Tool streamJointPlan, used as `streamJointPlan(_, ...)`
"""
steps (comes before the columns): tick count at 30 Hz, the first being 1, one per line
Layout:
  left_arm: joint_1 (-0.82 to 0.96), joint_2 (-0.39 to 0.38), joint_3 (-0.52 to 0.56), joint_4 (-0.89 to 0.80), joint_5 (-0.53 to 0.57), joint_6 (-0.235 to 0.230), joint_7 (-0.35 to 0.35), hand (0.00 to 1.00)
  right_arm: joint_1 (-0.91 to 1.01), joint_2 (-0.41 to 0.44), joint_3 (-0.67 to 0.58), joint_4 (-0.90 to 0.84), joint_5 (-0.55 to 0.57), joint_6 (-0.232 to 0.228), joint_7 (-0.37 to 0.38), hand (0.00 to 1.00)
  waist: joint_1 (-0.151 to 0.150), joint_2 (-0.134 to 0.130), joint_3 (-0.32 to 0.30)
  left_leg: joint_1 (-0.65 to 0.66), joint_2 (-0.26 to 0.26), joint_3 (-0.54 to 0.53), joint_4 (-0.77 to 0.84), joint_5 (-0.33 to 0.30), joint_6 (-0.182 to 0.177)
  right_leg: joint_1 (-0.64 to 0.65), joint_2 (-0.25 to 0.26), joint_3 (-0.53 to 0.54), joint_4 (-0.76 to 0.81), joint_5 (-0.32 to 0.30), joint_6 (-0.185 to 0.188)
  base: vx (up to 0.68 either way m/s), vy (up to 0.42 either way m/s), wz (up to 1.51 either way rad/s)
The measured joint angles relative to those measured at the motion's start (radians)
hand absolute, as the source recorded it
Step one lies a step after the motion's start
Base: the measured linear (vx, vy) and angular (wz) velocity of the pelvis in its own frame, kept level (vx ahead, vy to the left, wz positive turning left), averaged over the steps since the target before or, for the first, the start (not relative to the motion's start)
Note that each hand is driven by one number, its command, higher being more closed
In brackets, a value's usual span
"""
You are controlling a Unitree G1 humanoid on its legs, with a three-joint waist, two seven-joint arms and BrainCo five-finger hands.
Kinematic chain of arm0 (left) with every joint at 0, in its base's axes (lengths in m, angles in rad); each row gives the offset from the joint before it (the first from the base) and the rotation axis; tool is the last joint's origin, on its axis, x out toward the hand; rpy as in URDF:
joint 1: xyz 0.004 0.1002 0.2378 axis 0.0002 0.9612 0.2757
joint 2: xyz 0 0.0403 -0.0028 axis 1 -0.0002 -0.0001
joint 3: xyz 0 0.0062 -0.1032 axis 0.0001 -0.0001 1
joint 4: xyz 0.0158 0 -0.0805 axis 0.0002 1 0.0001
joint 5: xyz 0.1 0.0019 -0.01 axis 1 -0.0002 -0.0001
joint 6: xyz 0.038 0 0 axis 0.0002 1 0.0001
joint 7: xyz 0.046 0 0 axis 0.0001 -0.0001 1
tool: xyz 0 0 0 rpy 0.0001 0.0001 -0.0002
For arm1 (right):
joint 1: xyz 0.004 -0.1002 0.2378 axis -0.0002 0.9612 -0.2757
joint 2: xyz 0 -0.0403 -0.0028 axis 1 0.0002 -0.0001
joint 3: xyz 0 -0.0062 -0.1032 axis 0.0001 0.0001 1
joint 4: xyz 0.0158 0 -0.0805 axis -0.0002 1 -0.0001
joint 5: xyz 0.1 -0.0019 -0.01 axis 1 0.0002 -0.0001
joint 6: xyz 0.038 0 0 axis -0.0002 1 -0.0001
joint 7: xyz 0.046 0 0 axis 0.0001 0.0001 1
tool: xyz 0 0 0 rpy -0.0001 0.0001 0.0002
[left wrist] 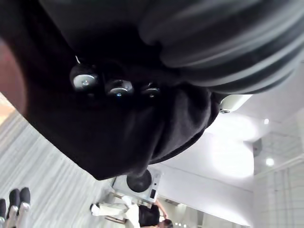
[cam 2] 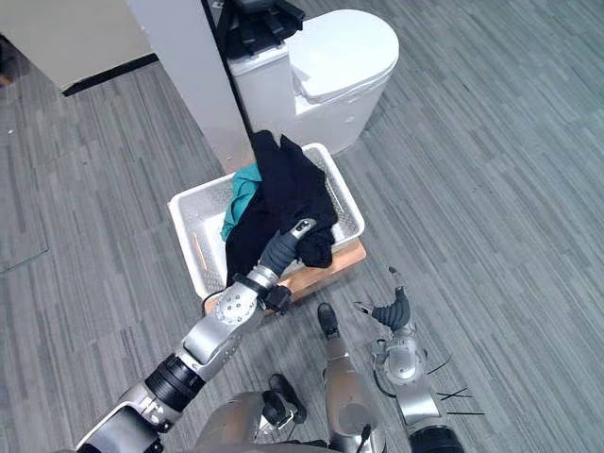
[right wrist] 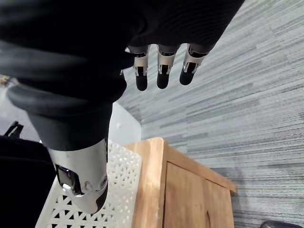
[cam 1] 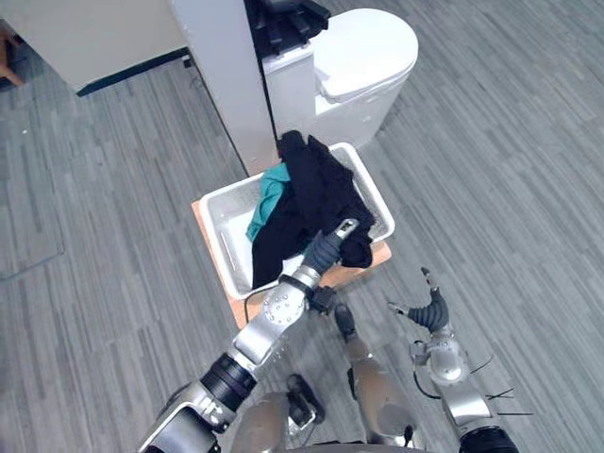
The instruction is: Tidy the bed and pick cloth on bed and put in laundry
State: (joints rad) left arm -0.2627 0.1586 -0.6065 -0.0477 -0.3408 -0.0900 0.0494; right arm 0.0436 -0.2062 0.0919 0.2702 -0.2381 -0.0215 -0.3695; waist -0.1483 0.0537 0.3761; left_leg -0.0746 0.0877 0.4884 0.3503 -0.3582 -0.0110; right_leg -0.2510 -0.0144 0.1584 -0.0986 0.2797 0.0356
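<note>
Black cloth [cam 1: 307,193]: held up by the left hand and hanging over the white lattice laundry basket [cam 1: 223,226]. A teal cloth [cam 1: 269,200] lies beneath it, showing along its left edge inside the basket.

Left hand [cam 1: 328,249]: raised above the basket, with the black cloth hanging from it. In the left wrist view the cloth [left wrist: 118,128] wraps over the hand. The hand grips the cloth.

Right hand [cam 1: 430,308]: high over the grey plank floor [cam 1: 113,189], to the right of the basket and apart from it. Its fingers [right wrist: 159,71] are straight and spread, and it holds nothing.

Edges: the basket sits on a wooden stand [cam 1: 364,270], whose edge shows past the basket at the left side and the front right corner. In the right wrist view the lattice wall [right wrist: 121,183] stands just inside the stand's edge [right wrist: 190,190].

Room for moving: the far side of the basket is close to a white pillar [cam 1: 226,75] and a white toilet [cam 1: 368,57]. The floor runs wide to the left and right of the stand.
</note>
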Motion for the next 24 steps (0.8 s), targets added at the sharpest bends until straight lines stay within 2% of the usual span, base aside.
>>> streamJointPlan(3,0.012,0.001,-0.022,-0.007,-0.001,0.032,-0.026,1.00,-0.008,0.001,0.004,0.001,0.000,0.010,0.000,0.00,0.000,0.011,0.006,-0.007,-0.001,-0.008,0.000,0.000,0.000,-0.003,-0.003,-0.008,0.000,-0.002,0.001,0.02,-0.013,0.07)
streamJointPlan(7,0.012,-0.002,-0.036,-0.007,0.001,0.039,-0.017,1.00,-0.024,0.001,0.005,0.017,0.001,0.010,0.000,0.00,0.001,0.012,0.007,-0.023,-0.003,-0.008,0.000,0.004,0.006,-0.021,-0.004,-0.008,0.000,0.003,0.007,0.03,0.000,-0.01)
streamJointPlan(11,0.007,-0.032,-0.025,-0.006,0.054,0.038,0.097,1.00,-0.027,0.002,0.006,0.029,0.000,0.023,0.000,0.00,0.001,0.012,0.007,-0.017,-0.004,-0.008,-0.005,0.004,0.007,-0.020,-0.002,-0.008,0.000,0.003,0.008,0.07,0.010,-0.02)
streamJointPlan(16,-0.096,-0.032,0.137,0.132,0.169,0.036,0.239,1.00,-0.028,0.002,0.017,0.028,-0.008,0.022,0.000,0.00,0.001,0.004,0.024,-0.018,-0.019,-0.013,-0.019,0.015,0.020,-0.020,-0.015,-0.013,0.000,0.005,0.010,0.02,0.005,0.05)
streamJointPlan(18,-0.192,0.002,0.237,0.242,0.200,0.038,0.303,1.00,-0.027,0.005,0.039,0.028,-0.008,0.023,0.001,0.00,0.001,-0.014,0.055,-0.026,-0.021,-0.021,-0.011,0.019,0.023,-0.020,-0.022,-0.020,0.000,0.007,0.012,-0.02,-0.015,0.15)
streamJointPlan(23,-0.356,0.084,0.329,0.456,0.246,0.044,0.362,1.00,-0.028,0.009,0.044,0.022,-0.007,0.023,0.002,0.00,0.002,-0.049,0.084,-0.075,-0.015,-0.040,0.020,0.018,0.024,-0.054,-0.025,-0.036,0.000,0.013,0.010,-0.01,-0.041,0.11)
streamJointPlan(24,-0.390,0.092,0.336,0.501,0.261,0.044,0.366,0.00,-0.034,0.010,0.046,0.021,-0.001,0.023,0.003,0.00,0.001,-0.054,0.089,-0.089,-0.013,-0.045,0.028,0.018,0.024,-0.063,-0.026,-0.041,0.000,0.015,0.012,0.03,-0.032,0.09)
